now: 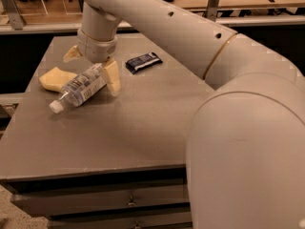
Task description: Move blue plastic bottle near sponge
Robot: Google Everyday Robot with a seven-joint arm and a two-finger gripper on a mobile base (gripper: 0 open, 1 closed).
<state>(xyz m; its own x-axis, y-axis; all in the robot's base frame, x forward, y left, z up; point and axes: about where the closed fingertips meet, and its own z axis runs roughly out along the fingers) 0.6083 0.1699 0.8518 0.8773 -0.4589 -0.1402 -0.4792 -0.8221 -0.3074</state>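
Note:
The blue plastic bottle (78, 88) lies on its side on the grey table (143, 128), white cap pointing front-left. Its base end sits between my fingers. The pale yellow sponge (55, 78) lies just left of it, touching or nearly touching the bottle's side. My gripper (92, 67) hangs over the bottle's base end, open. One finger (71, 54) stands well clear on the left. The other finger (113, 78) is beside the bottle on the right.
A small dark snack-bar wrapper (143, 61) lies to the right of the gripper, toward the back. My large white arm (238, 128) covers the right side of the view. Drawers (119, 202) run under the table's front edge.

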